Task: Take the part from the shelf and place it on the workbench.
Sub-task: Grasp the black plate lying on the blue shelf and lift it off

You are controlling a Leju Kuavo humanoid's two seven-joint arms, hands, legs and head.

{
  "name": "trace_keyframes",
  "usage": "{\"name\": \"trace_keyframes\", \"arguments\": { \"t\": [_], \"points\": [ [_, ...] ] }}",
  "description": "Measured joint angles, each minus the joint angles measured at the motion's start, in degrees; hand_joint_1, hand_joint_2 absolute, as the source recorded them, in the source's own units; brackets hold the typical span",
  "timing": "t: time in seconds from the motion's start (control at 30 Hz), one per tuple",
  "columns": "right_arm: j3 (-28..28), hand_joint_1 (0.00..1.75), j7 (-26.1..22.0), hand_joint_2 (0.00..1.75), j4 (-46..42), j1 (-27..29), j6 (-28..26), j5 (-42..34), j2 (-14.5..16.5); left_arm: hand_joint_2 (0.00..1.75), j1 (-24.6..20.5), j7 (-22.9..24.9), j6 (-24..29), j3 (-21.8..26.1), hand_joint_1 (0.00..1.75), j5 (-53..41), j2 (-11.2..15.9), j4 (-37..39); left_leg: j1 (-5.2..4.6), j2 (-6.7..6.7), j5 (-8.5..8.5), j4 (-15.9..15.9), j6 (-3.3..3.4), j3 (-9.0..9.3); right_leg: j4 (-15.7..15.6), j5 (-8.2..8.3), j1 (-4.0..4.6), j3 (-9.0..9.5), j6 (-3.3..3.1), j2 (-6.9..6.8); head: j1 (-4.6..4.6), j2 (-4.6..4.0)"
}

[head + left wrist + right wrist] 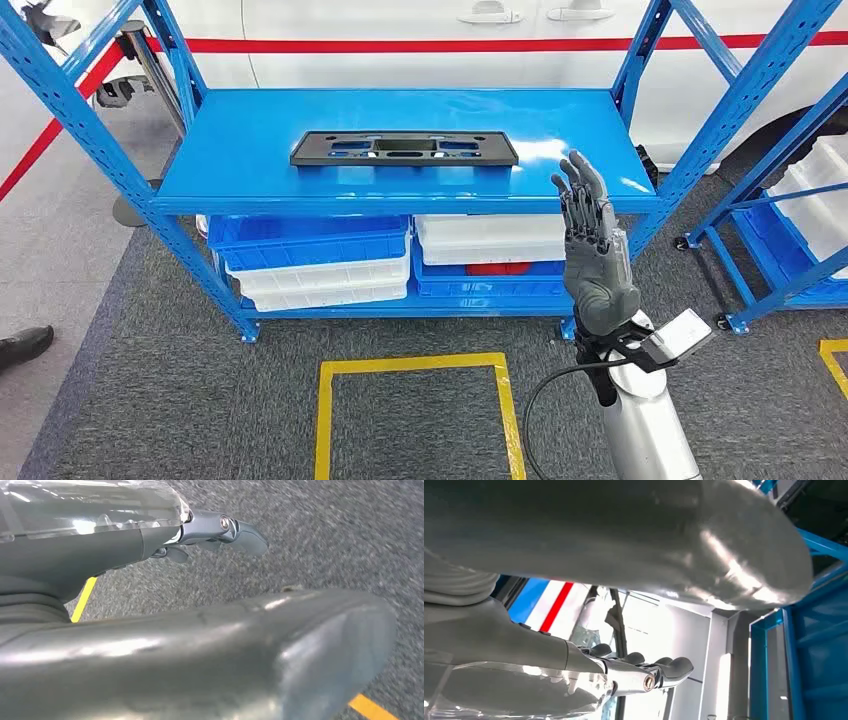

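A long flat black plastic part point(404, 149) with cut-outs lies on the top board of the blue shelf point(250, 160), near its middle. My right hand point(592, 250) is raised in front of the shelf's right half, fingers stretched upward and apart, holding nothing. It stands to the right of the part and nearer to me, not touching it. In the right wrist view the right hand point(634, 672) has straight fingers with nothing between them. In the left wrist view my left hand point(200, 535) hangs over grey carpet, fingers loosely extended and empty.
Blue and white bins point(320, 260) fill the shelf's lower level. A white car point(420, 40) stands behind the shelf. A second blue rack point(790, 230) with bins is at the right. Yellow tape point(410, 365) marks a square on the carpet. A person's shoe point(25, 345) shows at the left edge.
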Motion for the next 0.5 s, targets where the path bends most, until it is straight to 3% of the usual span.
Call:
{"name": "trace_keyframes", "arguments": {
  "t": [0.1, 0.2, 0.23, 0.3, 0.33, 0.37, 0.4, 0.47, 0.5],
  "points": [
    [0.01, 0.0, -0.01, 0.0, -0.01, 0.05, -0.05, 0.05, -0.03, 0.0, -0.03, 0.04, -0.06, 0.0, 0.0, -0.01, -0.07, 0.02, 0.0, 0.1, -0.39, -0.08, -0.61, 0.14, -0.42, -0.54, 0.17, 0.19, -0.14, 0.05, 0.0, 0.0],
    [0.04, 0.0, -0.05, 0.0, -0.17, 0.13, 0.01, 0.04, -0.09, 0.0, -0.15, 0.13, -0.11, -0.01, 0.0, 0.02, -0.06, 0.03, 0.18, 0.27, -1.77, 1.51, -1.54, -0.12, -1.18, -0.88, -0.31, 1.12, -0.81, 0.18, -0.02, 0.0],
    [0.08, 0.0, -0.05, 0.0, -0.25, 0.16, 0.06, 0.04, -0.1, 0.0, -0.18, 0.15, -0.14, -0.01, 0.0, 0.03, -0.04, 0.04, 0.27, 0.27, -2.95, 4.01, -1.85, -1.26, -1.44, -1.06, -0.5, 1.59, -1.04, 0.15, -0.02, 0.0],
    [0.19, 0.0, -0.04, 0.0, -0.31, 0.26, 0.15, 0.03, -0.12, 0.0, -0.12, 0.17, -0.16, -0.01, 0.0, 0.08, -0.02, 0.04, 0.58, 0.26, -5.79, 11.73, -2.41, -5.58, -1.5, -1.67, -0.47, 2.27, -1.32, 0.1, -0.02, 0.0],
    [0.27, 0.0, -0.02, 0.0, -0.29, 0.36, 0.2, 0.02, -0.13, 0.0, -0.04, 0.17, -0.16, 0.0, 0.0, 0.1, -0.03, 0.04, 0.74, 0.27, -6.44, 14.98, -2.66, -7.76, -1.49, -2.02, -0.47, 2.62, -1.31, 0.12, -0.02, 0.0],
    [0.38, 0.0, -0.02, 0.0, -0.28, 0.44, 0.25, 0.02, -0.13, 0.0, 0.06, 0.18, -0.16, 0.01, 0.0, 0.11, -0.04, 0.05, 0.9, 0.27, -5.94, 16.4, -2.84, -9.13, -1.49, -2.4, -0.48, 3.07, -1.25, 0.17, -0.02, 0.0],
    [0.48, 0.0, -0.01, 0.0, -0.26, 0.48, 0.28, -0.02, -0.13, 0.0, 0.15, 0.18, -0.16, 0.01, 0.0, 0.13, -0.06, 0.05, 1.04, 0.28, -4.22, 15.48, -2.93, -9.36, -1.48, -2.8, -0.5, 3.62, -1.14, 0.22, -0.02, 0.0],
    [0.61, 0.0, -0.01, 0.0, -0.25, 0.51, 0.31, -0.08, -0.13, 0.0, 0.24, 0.18, -0.11, 0.01, 0.0, 0.13, -0.05, 0.07, 1.21, 0.33, 1.03, 8.2, -2.82, -7.03, -1.48, -3.72, -0.54, 4.9, -0.77, 0.27, -0.02, 0.0],
    [0.62, 0.0, -0.01, 0.0, -0.25, 0.48, 0.3, -0.11, -0.13, 0.0, 0.23, 0.18, -0.09, 0.0, 0.0, 0.13, -0.03, 0.07, 1.11, 0.36, 2.71, 4.52, -2.62, -5.56, -1.46, -4.17, -0.47, 5.39, -0.48, 0.28, -0.02, 0.0]
  ]
}}
